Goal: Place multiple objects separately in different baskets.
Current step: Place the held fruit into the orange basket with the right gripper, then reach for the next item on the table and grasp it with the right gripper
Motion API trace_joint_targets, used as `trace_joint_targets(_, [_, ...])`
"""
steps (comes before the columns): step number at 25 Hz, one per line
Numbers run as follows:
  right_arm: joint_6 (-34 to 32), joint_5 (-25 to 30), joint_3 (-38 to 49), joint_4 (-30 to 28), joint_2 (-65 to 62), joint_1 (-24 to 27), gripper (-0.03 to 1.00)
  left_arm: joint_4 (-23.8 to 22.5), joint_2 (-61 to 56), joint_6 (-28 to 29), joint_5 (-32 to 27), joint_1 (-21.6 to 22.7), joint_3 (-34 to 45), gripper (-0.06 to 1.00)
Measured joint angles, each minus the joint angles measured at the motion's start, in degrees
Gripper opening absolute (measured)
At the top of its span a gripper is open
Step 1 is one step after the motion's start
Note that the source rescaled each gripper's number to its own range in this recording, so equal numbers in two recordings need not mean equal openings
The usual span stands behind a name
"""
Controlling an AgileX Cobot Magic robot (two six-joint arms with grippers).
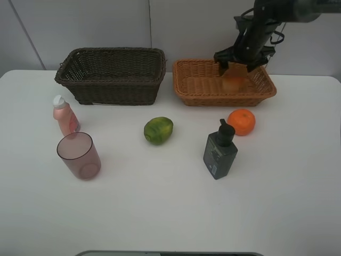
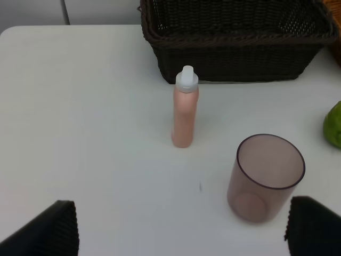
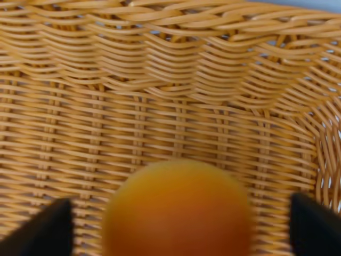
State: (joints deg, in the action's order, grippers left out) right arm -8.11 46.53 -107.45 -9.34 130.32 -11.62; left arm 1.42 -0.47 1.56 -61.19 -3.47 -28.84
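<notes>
My right gripper (image 1: 234,66) is open above the light orange-tan basket (image 1: 192,98). The red-yellow peach-like fruit (image 1: 233,84) is blurred just below it, inside the basket. In the right wrist view the fruit (image 3: 177,210) sits between the spread fingers and touches neither. The dark brown basket (image 1: 112,88) is empty. The orange (image 1: 241,121), green fruit (image 1: 158,130), grey pump bottle (image 1: 219,152), pink bottle (image 1: 65,116) and mauve cup (image 1: 80,156) stand on the table. My left gripper (image 2: 181,234) is open, back from the pink bottle (image 2: 185,109) and cup (image 2: 265,178).
The white table (image 1: 160,202) runs to a grey wall behind the baskets. The two baskets stand side by side at the back. The left arm is out of the exterior view. The dark basket (image 2: 234,58) and the green fruit's edge (image 2: 334,125) show in the left wrist view.
</notes>
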Motion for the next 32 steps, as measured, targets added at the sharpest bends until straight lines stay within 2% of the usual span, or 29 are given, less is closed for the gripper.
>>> trace_joint_targets(2, [0.00,-0.08,-0.14,0.20,0.00,0.00,0.93,0.00,0.00,0.00,0.00,0.00,0.00,1.00])
trace_joint_targets(4, [0.00,0.13,-0.15,0.39,0.00,0.00,0.98,0.00,0.00,0.00,0.00,0.00,0.00,1.00])
trace_joint_targets(8, [0.00,2.80,-0.15,0.56,-1.04,0.00,1.00,0.00,0.00,0.00,0.00,0.00,0.00,1.00])
trace_joint_targets(14, [0.00,11.66,0.28,1.65,-6.55,-1.05,1.00,0.00,0.00,0.00,0.00,0.00,0.00,1.00])
trace_joint_targets(17, [0.00,12.28,4.07,1.78,-10.22,-2.14,1.00,0.00,0.00,0.00,0.00,0.00,0.00,1.00])
trace_joint_targets(22, [-0.24,8.89,14.83,2.91,-16.98,-3.19,1.00,0.00,0.00,0.00,0.00,0.00,0.00,1.00])
trace_joint_targets(28, [-3.31,-1.41,30.28,3.43,-23.46,-3.18,1.00,0.00,0.00,0.00,0.00,0.00,0.00,1.00])
trace_joint_targets(32, [-4.87,-7.24,37.23,3.43,-23.94,-3.45,1.00,0.00,0.00,0.00,0.00,0.00,0.00,1.00])
